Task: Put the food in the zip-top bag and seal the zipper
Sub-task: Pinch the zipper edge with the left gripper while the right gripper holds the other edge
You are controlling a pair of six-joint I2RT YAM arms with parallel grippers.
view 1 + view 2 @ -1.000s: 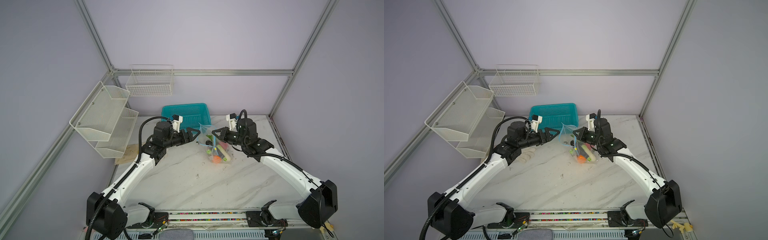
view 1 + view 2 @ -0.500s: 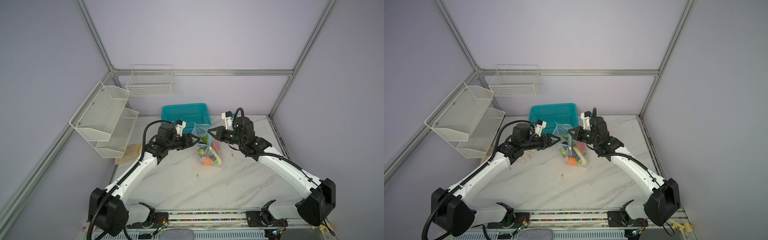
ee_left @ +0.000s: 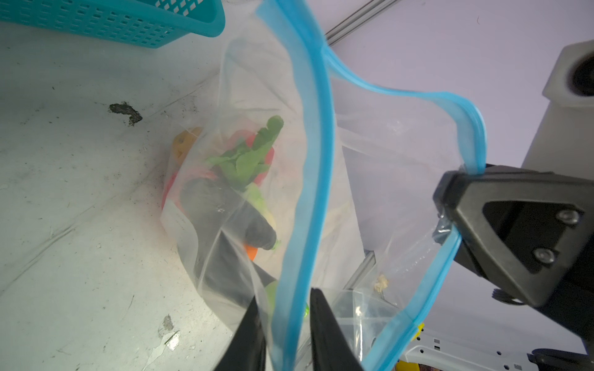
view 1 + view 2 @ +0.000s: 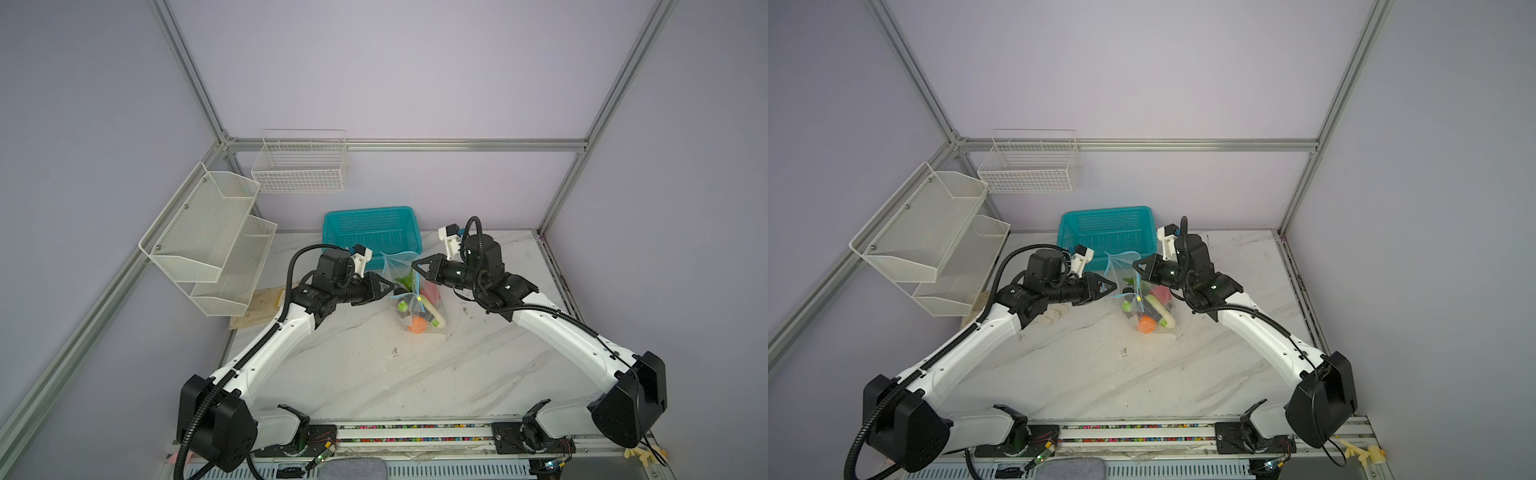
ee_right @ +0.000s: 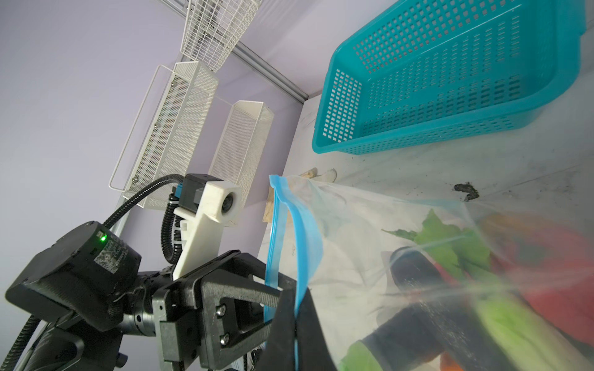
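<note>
Left wrist view, mid-frame: food [image 3: 241,180] looks all inside the zip-top bag [image 3: 385,144], but the zipper [image 3: 316,128] gapes unsealed, right gripper [image 3: 445,196] at right clamped on it, left gripper [image 3: 286,321] at the bottom straddling it, can't tell if pinching, so 1 step left.

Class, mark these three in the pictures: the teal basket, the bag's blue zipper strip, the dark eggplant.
teal basket [image 4: 368,210]: a top view, on its far rim.
blue zipper strip [image 3: 318,154]: left wrist view, midway along the strip.
dark eggplant [image 3: 221,208]: left wrist view, on the middle of its body.
</note>
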